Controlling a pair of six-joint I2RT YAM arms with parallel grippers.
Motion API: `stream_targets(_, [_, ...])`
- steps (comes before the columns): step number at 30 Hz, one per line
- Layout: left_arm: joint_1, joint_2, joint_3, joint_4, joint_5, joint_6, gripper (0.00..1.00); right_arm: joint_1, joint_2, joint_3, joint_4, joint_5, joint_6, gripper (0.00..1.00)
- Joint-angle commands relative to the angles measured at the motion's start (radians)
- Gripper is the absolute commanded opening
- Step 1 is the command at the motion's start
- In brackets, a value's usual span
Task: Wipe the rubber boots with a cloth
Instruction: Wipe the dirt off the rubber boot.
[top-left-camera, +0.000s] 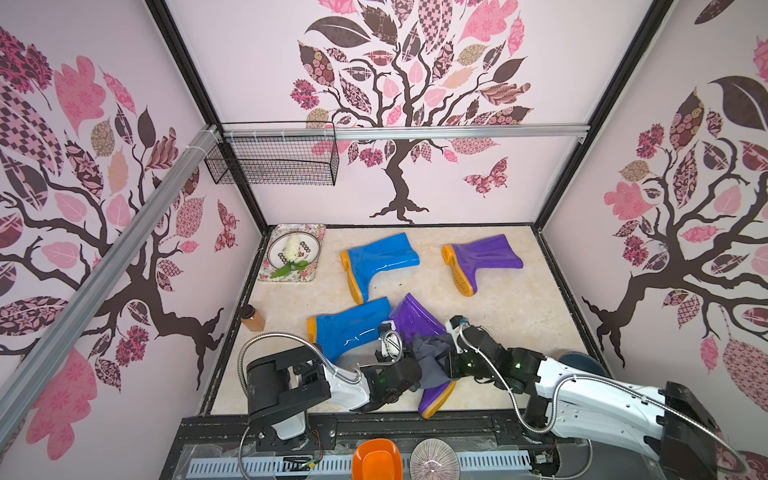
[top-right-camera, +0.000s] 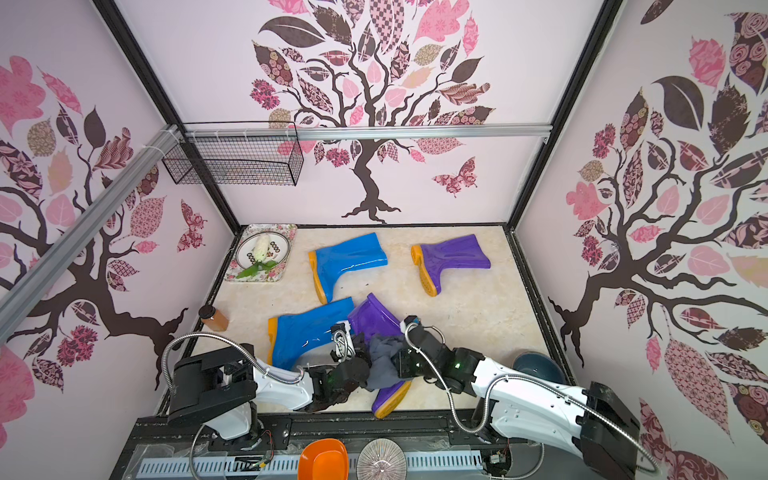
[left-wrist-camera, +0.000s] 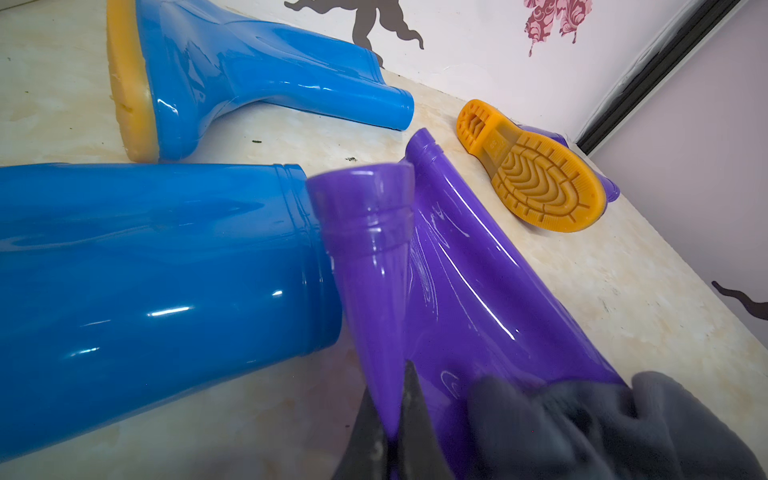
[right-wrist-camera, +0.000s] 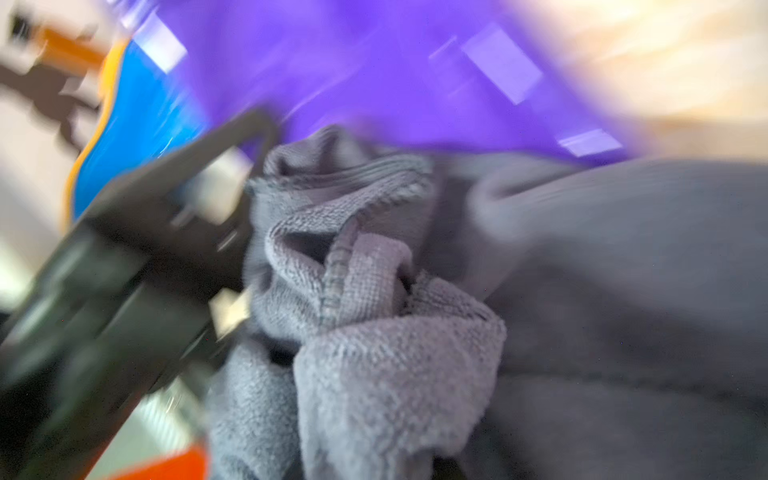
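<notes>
**Enclosure interior.** The floor (top-left-camera: 540, 299) beneath the left gripper (left-wrist-camera: 388, 386) is a cream, marble-patterned slab. Ahead of the gripper stands the pale pink back wall (top-left-camera: 540, 178). It bears a dark brown tree decal (top-left-camera: 399, 183) with pink patterned leaves and a butterfly (top-left-camera: 488, 176). Similar trees cover the side walls (top-left-camera: 582, 266) to either side of the gripper. Black posts (top-left-camera: 608, 104) mark the far corners. An aluminium rail (top-left-camera: 457, 133) crosses the back wall; a black wire basket (top-left-camera: 274, 162) hangs from it, ahead and left of the gripper. Lighting is even.

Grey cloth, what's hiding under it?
The dark grey fabric cloth is bunched on the near glossy purple rubber boot. The boot's shaft and orange-soled toe poke out. Its ankle part underneath is covered, so you can't see it.
</notes>
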Motion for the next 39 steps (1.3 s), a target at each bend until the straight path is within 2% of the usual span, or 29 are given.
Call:
stream_targets(1, [0.005, -0.021, 0.025, 0.029, -0.04, -0.004, 0.0, -0.099, 0.025, -0.012, -0.12, 0.051, -0.078, 0.0])
stream_targets(3, [0.005, -0.021, 0.018, 0.029, -0.044, -0.01, 0.0, -0.101, 0.039, 0.014, -0.129, 0.051, -0.118, 0.0])
stream_targets(6, [0.004, -0.017, 0.019, 0.03, -0.046, -0.012, 0.0, -0.056, 0.044, 0.04, -0.088, -0.128, -0.115, 0.0])
stream_targets(10, [0.004, -0.014, 0.027, 0.03, -0.045, -0.009, 0.0, 0.201, 0.017, 0.043, 0.006, -0.118, -0.036, 0.0])
stream_targets(13, [0.008, -0.026, 0.027, 0.032, -0.048, 0.001, 0.0, 0.322, 0.066, 0.071, 0.009, -0.109, 0.01, 0.0])
stream_targets(17, [0.011, -0.043, 0.025, 0.03, -0.049, 0.014, 0.0, 0.346, 0.097, 0.03, 0.101, -0.199, 0.075, 0.0])
stream_targets(20, [0.012, -0.058, 0.016, 0.026, -0.054, 0.017, 0.0, 0.346, 0.068, 0.009, 0.131, -0.213, 0.088, 0.0])
stream_targets(22, [0.016, -0.062, 0.01, 0.026, -0.05, 0.014, 0.0, 0.345, 0.058, 0.005, 0.169, -0.274, 0.074, 0.0])
stream_targets(23, [0.017, -0.063, 0.009, 0.026, -0.049, 0.012, 0.0, 0.345, 0.053, 0.009, 0.149, -0.256, 0.071, 0.0])
stream_targets(26, [0.017, -0.065, 0.01, 0.026, -0.044, 0.014, 0.0, 0.275, 0.037, 0.025, 0.008, -0.138, 0.052, 0.0])
stream_targets(33, [0.014, -0.066, 0.008, 0.024, -0.031, 0.009, 0.0, -0.07, -0.043, 0.035, -0.233, 0.101, -0.039, 0.0])
stream_targets(39, [0.01, -0.07, 0.001, 0.023, -0.031, 0.002, 0.0, -0.314, -0.033, 0.008, -0.153, 0.034, -0.061, 0.0])
